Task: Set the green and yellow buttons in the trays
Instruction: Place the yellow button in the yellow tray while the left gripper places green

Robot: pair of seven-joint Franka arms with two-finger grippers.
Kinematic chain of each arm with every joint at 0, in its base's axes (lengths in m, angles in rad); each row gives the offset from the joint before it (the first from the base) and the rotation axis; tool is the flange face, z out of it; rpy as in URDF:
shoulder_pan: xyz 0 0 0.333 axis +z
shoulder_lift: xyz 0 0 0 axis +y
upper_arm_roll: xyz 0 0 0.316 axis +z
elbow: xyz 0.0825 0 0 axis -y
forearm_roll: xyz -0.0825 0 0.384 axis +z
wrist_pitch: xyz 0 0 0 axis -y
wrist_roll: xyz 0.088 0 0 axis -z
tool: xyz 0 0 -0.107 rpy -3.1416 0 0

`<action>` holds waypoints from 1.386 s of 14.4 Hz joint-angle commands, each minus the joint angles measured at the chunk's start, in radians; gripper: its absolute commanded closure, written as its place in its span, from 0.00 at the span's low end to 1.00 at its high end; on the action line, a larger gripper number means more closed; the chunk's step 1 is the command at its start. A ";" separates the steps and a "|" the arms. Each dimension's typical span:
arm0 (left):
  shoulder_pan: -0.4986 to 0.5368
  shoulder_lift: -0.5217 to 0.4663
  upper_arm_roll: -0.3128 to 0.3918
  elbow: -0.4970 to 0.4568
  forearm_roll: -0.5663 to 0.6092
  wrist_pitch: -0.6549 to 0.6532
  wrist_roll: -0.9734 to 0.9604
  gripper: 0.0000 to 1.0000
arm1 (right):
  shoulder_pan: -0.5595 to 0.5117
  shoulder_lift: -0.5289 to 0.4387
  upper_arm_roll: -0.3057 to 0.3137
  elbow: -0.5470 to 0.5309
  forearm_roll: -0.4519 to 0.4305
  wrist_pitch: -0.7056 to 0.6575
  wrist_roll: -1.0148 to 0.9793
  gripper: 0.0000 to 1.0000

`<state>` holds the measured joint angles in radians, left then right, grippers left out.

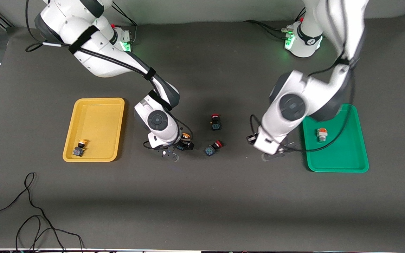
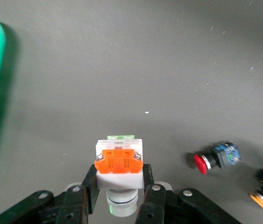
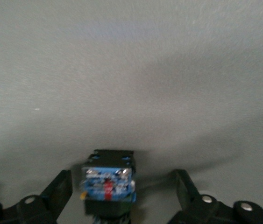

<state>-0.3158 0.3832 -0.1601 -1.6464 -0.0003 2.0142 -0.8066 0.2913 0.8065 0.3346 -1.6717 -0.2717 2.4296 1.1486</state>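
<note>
One yellow-capped black-blue push-button switch [image 1: 79, 148] is lying in the shallow yellow plastic tray [image 1: 98, 107]; another [image 1: 185, 141] is sitting between the right gripper's [image 1: 180, 148] spread fingers. One white-grey orange-block switch [image 1: 322, 134] is resting in the green tray [image 1: 343, 158], and the left gripper [image 2: 117, 198] is clamping the other [image 2: 119, 164].

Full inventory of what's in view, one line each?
Trays: 2; yellow tray toward the right arm's end, green tray toward the left arm's end.
Yellow buttons: 2, yellow caps; one in the yellow tray, one between the right tool's fingers.
White buttons: 2, white-grey with orange blocks; one in the green tray, one held by the left tool.
Red buttons: 2, red caps; on the table between the arms.
Cable: 1, black; on the table nearest the camera.
Table: 1, dark grey.
Right tool: open, beside the yellow tray.
Left tool: shut, beside the green tray.
</note>
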 commanded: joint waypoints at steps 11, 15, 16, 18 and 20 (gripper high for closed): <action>0.575 -0.122 0.005 -0.102 0.097 -0.171 0.903 0.77 | -0.082 -0.143 0.060 0.047 -0.017 -0.271 -0.076 1.00; 0.653 -0.107 0.005 -0.336 0.128 0.154 0.971 0.74 | -0.176 -0.364 -0.006 0.033 0.208 -0.516 -0.440 1.00; 0.659 -0.099 0.005 -0.404 0.131 0.255 0.971 0.73 | -0.173 -0.413 -0.069 0.026 0.239 -0.561 -0.534 1.00; 0.676 -0.069 0.005 -0.517 0.134 0.438 0.972 0.73 | -0.172 -0.516 -0.199 -0.049 0.305 -0.583 -0.744 1.00; 0.676 -0.041 0.007 -0.565 0.155 0.498 0.969 0.73 | -0.144 -0.567 -0.363 -0.130 0.360 -0.572 -0.976 1.00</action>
<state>0.3443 0.3513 -0.1405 -2.1437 0.1289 2.4523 0.1506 0.1166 0.3122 0.1040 -1.6741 0.0249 1.8269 0.3682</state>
